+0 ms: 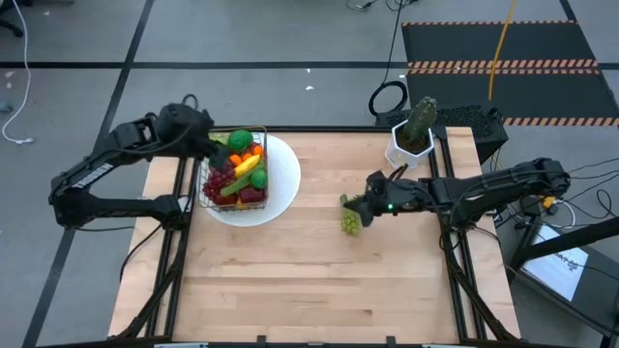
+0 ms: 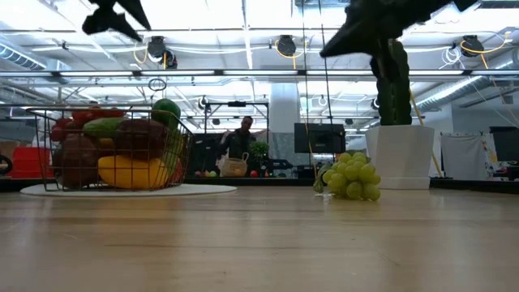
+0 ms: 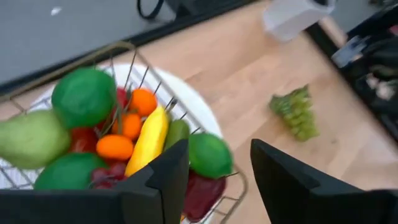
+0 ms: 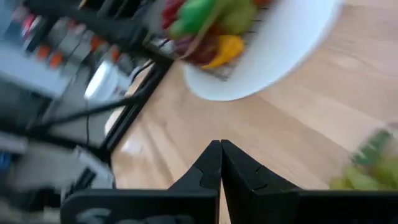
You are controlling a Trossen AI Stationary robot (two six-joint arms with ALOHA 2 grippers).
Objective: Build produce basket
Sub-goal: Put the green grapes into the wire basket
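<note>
The wire basket (image 1: pixel 235 174) stands on a round white plate (image 1: pixel 280 188) at the table's left. It is filled with produce: a pear (image 3: pixel 28 140), limes (image 3: pixel 209 155), a banana (image 3: pixel 148 138), small oranges (image 3: pixel 115 147) and red fruit. My left gripper (image 3: pixel 219 155) hovers open above the basket's far left corner (image 1: pixel 218 145), with nothing between its fingers. A bunch of green grapes (image 1: pixel 350 220) lies on the bare table right of the plate. My right gripper (image 4: pixel 221 163) is shut just beside the grapes (image 4: pixel 367 168) and above them, and holds nothing.
A white pot with a green cactus (image 1: pixel 414 135) stands at the table's far right, behind my right arm. The near half of the wooden table (image 1: pixel 319 290) is bare. A person (image 2: pixel 242 142) stands far off in the room beyond the table.
</note>
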